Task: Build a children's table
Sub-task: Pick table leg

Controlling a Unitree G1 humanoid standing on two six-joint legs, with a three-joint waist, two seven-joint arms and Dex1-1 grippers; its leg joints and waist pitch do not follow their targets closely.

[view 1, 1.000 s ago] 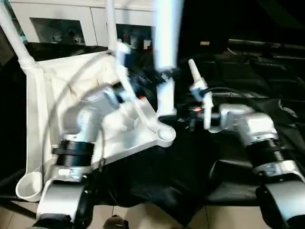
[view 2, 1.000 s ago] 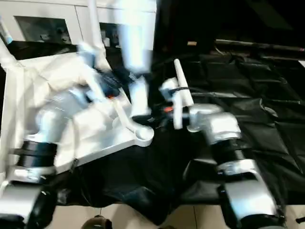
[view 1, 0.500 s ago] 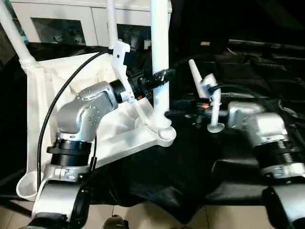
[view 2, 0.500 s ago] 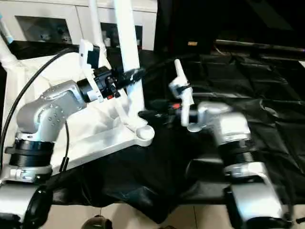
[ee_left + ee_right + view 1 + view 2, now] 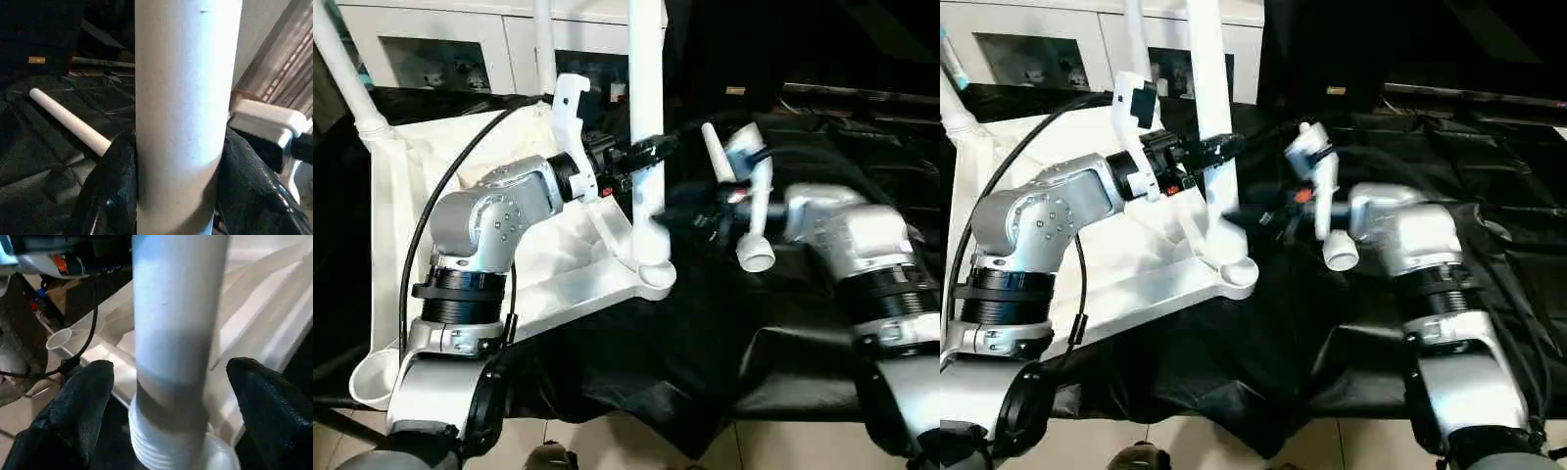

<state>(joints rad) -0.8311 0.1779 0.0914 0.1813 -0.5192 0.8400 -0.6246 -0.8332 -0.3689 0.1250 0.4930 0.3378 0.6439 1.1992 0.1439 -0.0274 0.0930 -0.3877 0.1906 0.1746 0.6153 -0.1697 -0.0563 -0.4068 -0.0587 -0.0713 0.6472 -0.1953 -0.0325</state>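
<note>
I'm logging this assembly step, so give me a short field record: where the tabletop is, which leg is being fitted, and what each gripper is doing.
tabletop: white tabletop lies upside down on the black-draped work table
leg in work: upright white leg standing at the near corner socket
left gripper: left gripper closed on the upright leg
right gripper: right gripper open, fingers either side of the leg's threaded base, not touching
other legs: another fitted at the far left corner; one lying on the cloth

Dim room, bluish cast; black drape (image 5: 705,352) swallows detail; wrist views soft, close-up blurred.
</note>
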